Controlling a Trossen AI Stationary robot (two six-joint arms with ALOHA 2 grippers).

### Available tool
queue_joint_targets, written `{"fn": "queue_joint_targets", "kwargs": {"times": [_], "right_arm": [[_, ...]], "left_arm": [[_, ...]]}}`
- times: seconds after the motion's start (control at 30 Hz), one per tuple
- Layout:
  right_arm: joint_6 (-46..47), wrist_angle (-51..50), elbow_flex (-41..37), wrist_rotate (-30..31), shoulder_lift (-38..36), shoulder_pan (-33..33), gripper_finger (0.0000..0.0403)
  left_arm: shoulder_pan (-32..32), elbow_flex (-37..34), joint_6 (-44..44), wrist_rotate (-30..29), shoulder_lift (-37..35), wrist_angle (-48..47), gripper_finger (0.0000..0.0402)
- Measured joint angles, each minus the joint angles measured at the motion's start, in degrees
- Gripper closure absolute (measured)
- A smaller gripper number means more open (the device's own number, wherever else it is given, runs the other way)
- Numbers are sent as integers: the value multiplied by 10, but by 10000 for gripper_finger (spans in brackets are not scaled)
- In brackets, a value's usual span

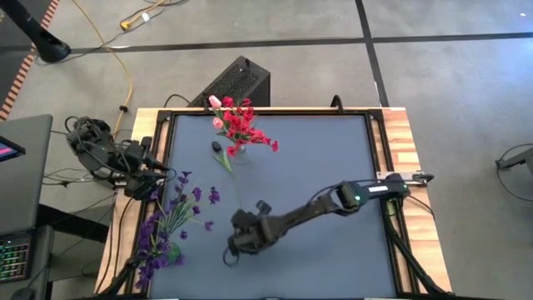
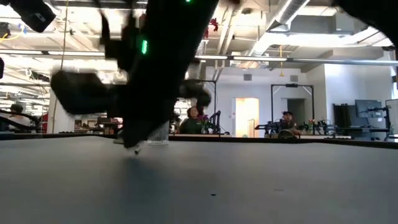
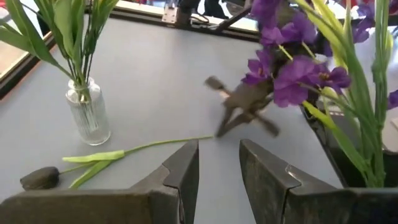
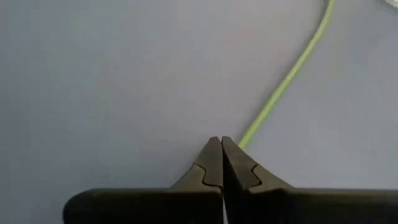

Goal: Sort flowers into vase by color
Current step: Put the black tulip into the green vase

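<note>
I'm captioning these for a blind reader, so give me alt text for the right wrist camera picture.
The right gripper has its two dark fingers pressed shut beside the end of a thin green flower stem lying on the plain grey table. The stem runs away from the fingertips and out of the picture, its blossom unseen.

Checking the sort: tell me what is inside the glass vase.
The vase holds green stems; from above, red and pink blossoms top them. Its base shows just below the blossoms from above. A loose flower lies on the table beside it.
</note>
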Motion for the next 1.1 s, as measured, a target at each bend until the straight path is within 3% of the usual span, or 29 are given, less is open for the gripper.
{"fn": "queue_joint_targets", "kwargs": {"times": [0.17, 0.33, 0.5, 0.63, 0.8, 0.97, 1.1], "right_arm": [[5, -32, -12, 49, -45, 38, 386], [85, -37, -34, 121, -57, 46, 381], [-47, 122, -43, 26, -45, -5, 372], [-76, 125, -49, 12, -43, -43, 354], [-81, 125, -47, -19, -44, -86, 295], [-74, 129, -62, 16, -43, -101, 203], [-76, 205, -101, -3, -44, -102, 146]], "left_arm": [[0, 4, -2, -13, 0, 5, 299], [0, 6, -35, -20, 0, 5, 299], [0, 6, -53, -20, 0, 4, 299], [0, 6, -68, -21, 0, 4, 299], [0, 6, -81, -22, 0, 4, 299], [0, 6, -81, -22, 0, -1, 299], [0, 6, -82, -22, 0, -1, 299]]}}
